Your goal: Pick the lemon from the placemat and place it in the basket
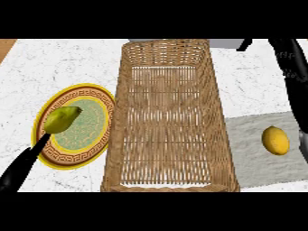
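Lemon (275, 140) lies on the placemat (247, 163) just right of the basket (119, 113) — untouched. Right hand (301, 90), farther right, fingers straight, holding nothing — should descend over it, curl round, then lift above the rim.

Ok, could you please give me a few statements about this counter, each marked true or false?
1. The lemon lies on the placemat. True.
2. A green fruit lies on the plate, left of the basket. True.
3. The right hand is curled round the lemon. False: it stands apart from the lemon at the view's right edge, fingers straight.
4. The lemon is in the basket. False: it lies right of the basket, on the placemat.
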